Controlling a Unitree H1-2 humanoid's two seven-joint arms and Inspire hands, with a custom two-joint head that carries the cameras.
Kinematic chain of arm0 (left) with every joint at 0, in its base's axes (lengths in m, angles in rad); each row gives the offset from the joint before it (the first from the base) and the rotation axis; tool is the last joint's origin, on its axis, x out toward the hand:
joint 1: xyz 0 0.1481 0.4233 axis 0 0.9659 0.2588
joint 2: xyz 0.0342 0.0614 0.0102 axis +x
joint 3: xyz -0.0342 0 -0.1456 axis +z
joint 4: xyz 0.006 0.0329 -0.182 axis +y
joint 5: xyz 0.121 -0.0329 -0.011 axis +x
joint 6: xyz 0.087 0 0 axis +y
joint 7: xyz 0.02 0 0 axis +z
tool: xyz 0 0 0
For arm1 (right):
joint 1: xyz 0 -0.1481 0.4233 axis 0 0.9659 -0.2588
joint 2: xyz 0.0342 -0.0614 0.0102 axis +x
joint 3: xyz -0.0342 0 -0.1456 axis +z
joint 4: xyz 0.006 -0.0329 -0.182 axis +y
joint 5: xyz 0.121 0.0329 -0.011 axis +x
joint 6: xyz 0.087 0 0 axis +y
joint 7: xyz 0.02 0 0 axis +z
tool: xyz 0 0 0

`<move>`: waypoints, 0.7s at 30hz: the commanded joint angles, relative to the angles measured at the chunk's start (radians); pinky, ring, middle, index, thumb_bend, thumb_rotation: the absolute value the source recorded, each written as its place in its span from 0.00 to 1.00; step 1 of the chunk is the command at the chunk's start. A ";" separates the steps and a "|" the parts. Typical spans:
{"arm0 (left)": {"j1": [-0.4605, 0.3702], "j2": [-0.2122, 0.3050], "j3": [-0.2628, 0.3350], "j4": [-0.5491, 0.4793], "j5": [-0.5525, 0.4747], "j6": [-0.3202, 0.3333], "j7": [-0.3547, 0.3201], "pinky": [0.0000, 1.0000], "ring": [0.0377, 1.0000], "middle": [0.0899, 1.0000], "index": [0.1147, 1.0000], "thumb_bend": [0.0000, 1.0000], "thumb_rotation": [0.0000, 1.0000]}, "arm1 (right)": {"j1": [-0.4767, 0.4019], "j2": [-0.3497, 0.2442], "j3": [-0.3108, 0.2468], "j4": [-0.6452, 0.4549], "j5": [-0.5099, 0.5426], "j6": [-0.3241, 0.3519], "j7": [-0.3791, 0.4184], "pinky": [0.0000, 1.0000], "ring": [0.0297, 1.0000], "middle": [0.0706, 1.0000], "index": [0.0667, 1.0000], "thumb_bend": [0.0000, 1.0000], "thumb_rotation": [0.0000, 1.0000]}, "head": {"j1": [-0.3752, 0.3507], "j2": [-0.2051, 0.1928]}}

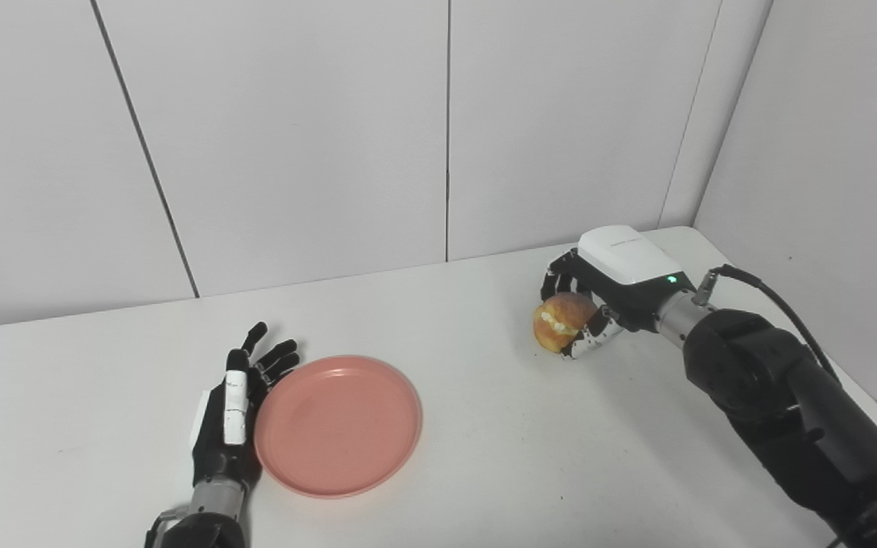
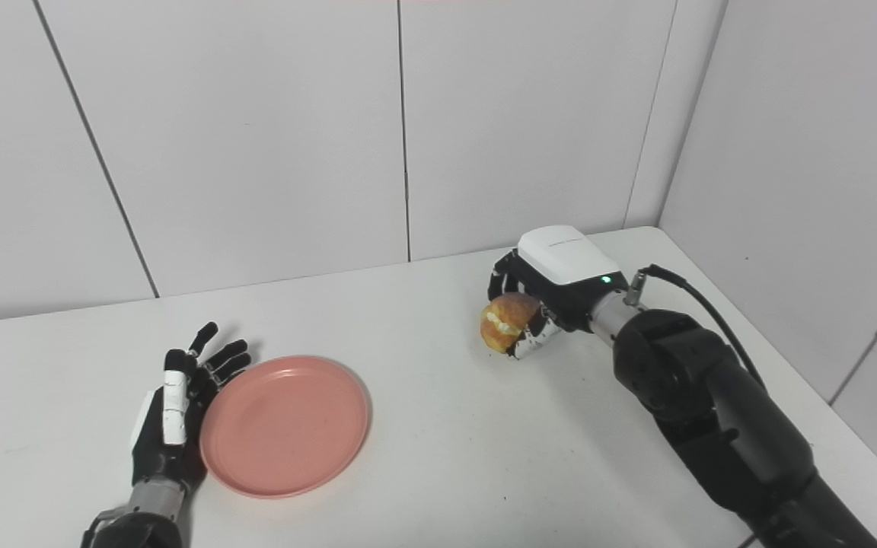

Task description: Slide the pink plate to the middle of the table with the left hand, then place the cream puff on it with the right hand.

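Observation:
The pink plate [image 1: 338, 425] lies flat on the white table [image 1: 484, 457], left of centre. My left hand [image 1: 234, 403] is open, fingers straight, resting edge-on against the plate's left rim. The cream puff [image 1: 559, 320], golden with white cream in its split, is at the right rear of the table. My right hand [image 1: 598, 293] is shut on the cream puff, fingers wrapped around it from behind and below. I cannot tell whether the puff touches the table or is just above it.
The table's far edge meets a white panelled wall [image 1: 446, 129]. A side wall [image 1: 827, 152] stands close on the right. A black cable [image 1: 781, 304] loops over the right forearm.

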 commanded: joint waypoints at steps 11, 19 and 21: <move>0.053 -0.051 -0.037 0.019 0.045 0.068 0.045 0.82 0.80 0.76 0.89 0.84 0.98 | -0.101 0.145 0.015 -0.059 0.004 -0.024 -0.039 0.37 0.42 0.49 0.44 0.52 0.00 | 0.146 -0.003; 0.043 -0.061 -0.039 0.028 0.065 0.065 0.063 0.83 0.80 0.77 0.89 0.84 0.98 | -0.120 0.218 0.041 -0.034 0.029 -0.044 -0.055 0.35 0.41 0.48 0.45 0.52 0.00 | 0.208 0.000; 0.041 -0.062 -0.041 0.026 0.072 0.063 0.067 0.82 0.80 0.77 0.89 0.84 0.99 | -0.122 0.230 0.046 -0.034 0.031 -0.041 -0.057 0.34 0.41 0.48 0.45 0.52 0.00 | 0.219 0.002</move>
